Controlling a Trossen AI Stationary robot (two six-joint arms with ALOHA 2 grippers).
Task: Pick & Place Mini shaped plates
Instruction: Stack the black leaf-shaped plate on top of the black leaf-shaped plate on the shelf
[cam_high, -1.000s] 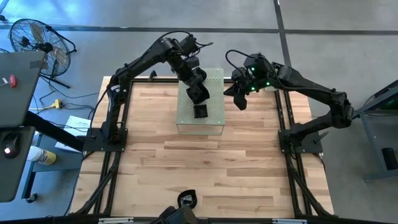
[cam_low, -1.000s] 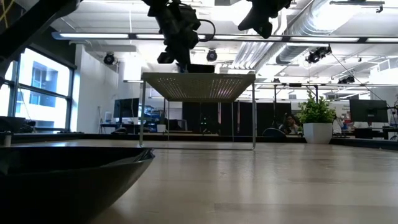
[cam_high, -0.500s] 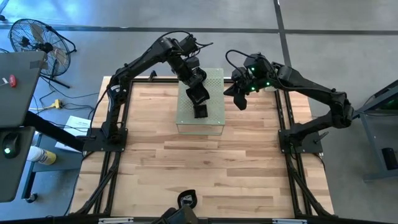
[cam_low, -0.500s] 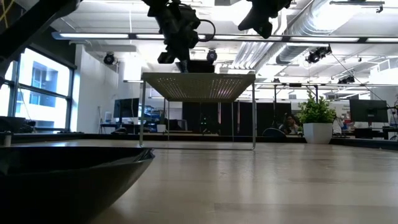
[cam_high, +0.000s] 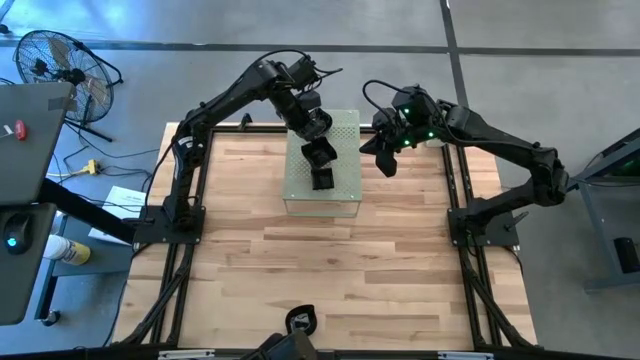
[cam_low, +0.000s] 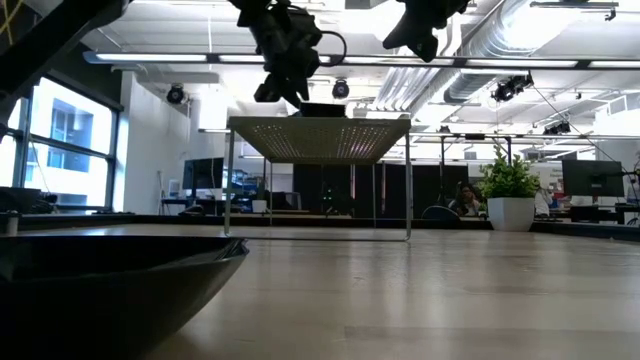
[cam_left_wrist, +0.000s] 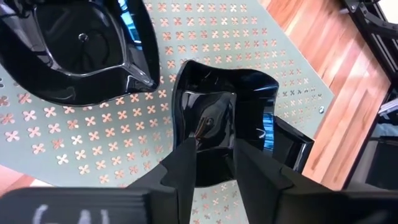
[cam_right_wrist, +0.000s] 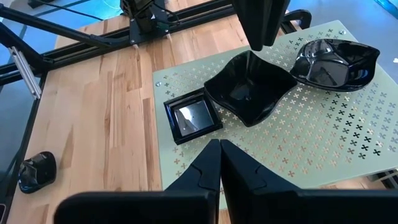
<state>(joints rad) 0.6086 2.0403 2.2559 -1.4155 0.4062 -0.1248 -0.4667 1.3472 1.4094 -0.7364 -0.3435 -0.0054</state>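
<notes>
High view: left gripper sits over the pale green shelf, above a dark wavy plate. Right gripper waits just beside the shelf's right edge, over the table.
Low view: shelf stands raised on thin legs; a plate's dark edge shows on top. A large dark dish fills the near foreground. Left gripper is just above the shelf.
Left wrist view: fingers straddle the near rim of the wavy plate, slightly apart; whether they pinch it or have let go cannot be told. A leaf-shaped plate lies just beside it, and a square plate shows at its far side.
Right wrist view: right gripper clenched, empty. Wavy plate lies between square plate and leaf-shaped plate; a small dark piece lies on the table.
Step, judged: setting the wavy plate on the shelf.
Doing it well: spread the fingers fully, then lift straight up so the rim is not dragged into the leaf-shaped plate.
</notes>
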